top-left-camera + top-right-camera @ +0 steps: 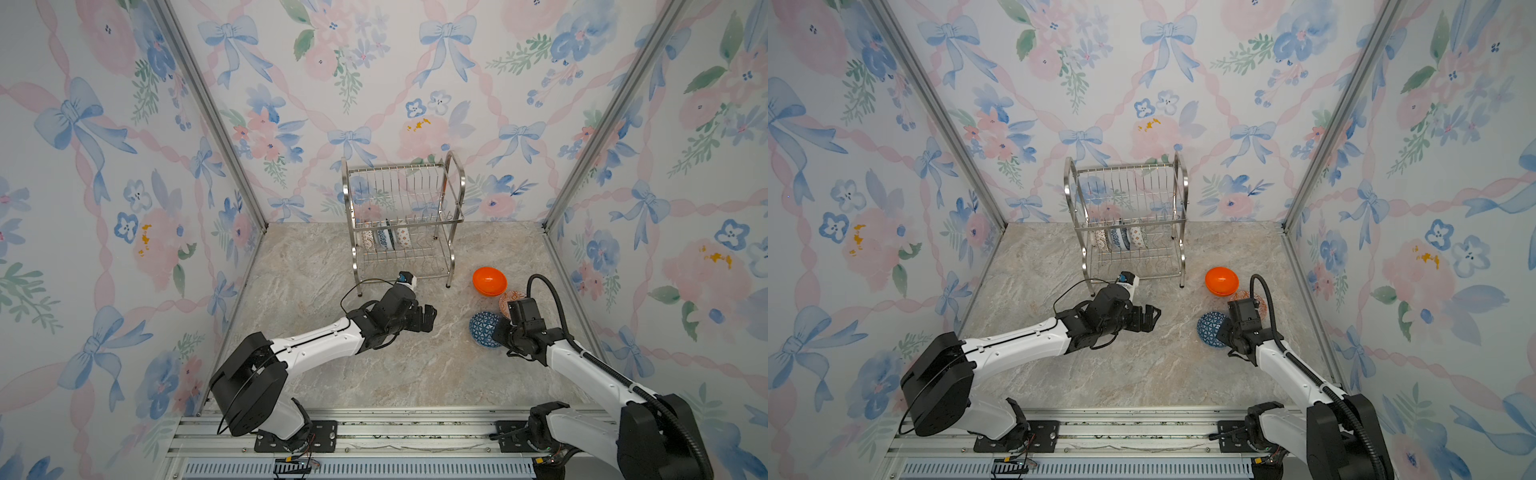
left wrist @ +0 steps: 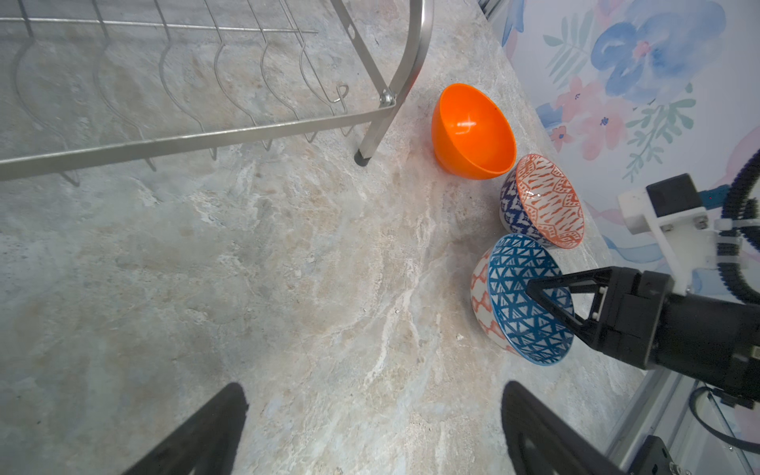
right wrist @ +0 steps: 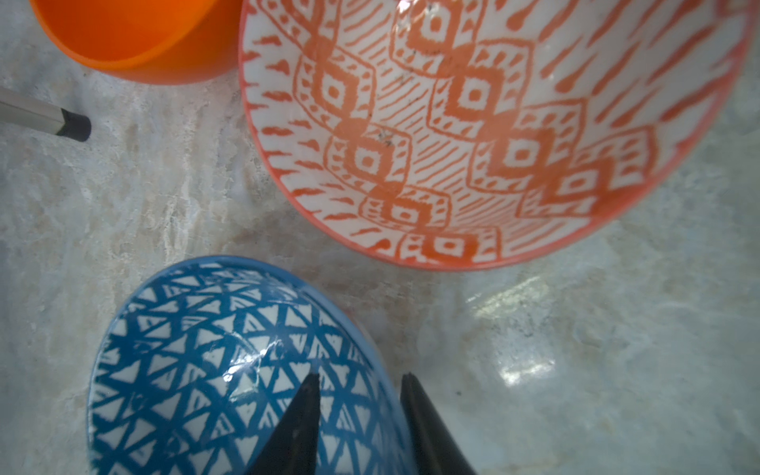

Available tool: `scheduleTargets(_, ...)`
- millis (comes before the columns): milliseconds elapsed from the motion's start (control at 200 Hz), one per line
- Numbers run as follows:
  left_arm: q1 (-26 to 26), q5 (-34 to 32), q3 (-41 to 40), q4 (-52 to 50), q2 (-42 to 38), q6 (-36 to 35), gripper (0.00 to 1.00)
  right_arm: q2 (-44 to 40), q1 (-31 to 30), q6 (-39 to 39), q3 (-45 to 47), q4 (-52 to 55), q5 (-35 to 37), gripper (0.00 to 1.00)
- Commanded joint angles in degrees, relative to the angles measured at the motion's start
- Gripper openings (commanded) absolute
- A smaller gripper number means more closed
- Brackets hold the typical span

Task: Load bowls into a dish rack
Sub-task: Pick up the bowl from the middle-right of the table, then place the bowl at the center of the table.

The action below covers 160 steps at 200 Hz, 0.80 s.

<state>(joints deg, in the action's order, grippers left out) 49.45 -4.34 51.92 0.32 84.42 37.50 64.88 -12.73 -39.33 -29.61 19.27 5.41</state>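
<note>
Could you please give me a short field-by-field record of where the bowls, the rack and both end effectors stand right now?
dish rack: holds three bowls on edge, below its upper tier
table: orange bowl, red-orange patterned bowl, blue triangle bowl, grouped on the right arm's side
left end effector: open, empty, over bare table
right end effector: one finger inside, one outside the blue triangle bowl's rim; firm grip cannot be told
</note>
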Motion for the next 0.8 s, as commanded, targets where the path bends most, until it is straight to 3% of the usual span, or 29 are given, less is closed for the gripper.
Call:
scheduleTargets(0,0.04,-1.37,-0.94,-0.20,-2.27,-0.50,0.98,-0.15,0.04,0.52,0.35,-0.10,-1.23,0.29)
scheduleTargets(210,-0.60,-1.65,-2.11,-0.93,-3.89,-0.18,0.98,1.16,-3.89,-0.25,-2.41,-0.22,-0.72,0.12)
scheduleTargets(355,-2.11,-1.30,-3.74,-1.49,-5.98,0.74,0.97,4.31,-12.12,-0.80,-7.87,0.90,3.77,0.07)
scheduleTargets(585,-6.13,-0.01,-7.56,-2.87,-10.81,2.03,0.98,16.67,-24.12,-3.18,-17.90,-1.57,5.76,0.02)
scheduleTargets(795,-9.52,1.53,-11.94,-4.76,-15.03,3.02,0.98,29.42,-30.51,-3.79,-27.65,-3.70,4.49,0.01)
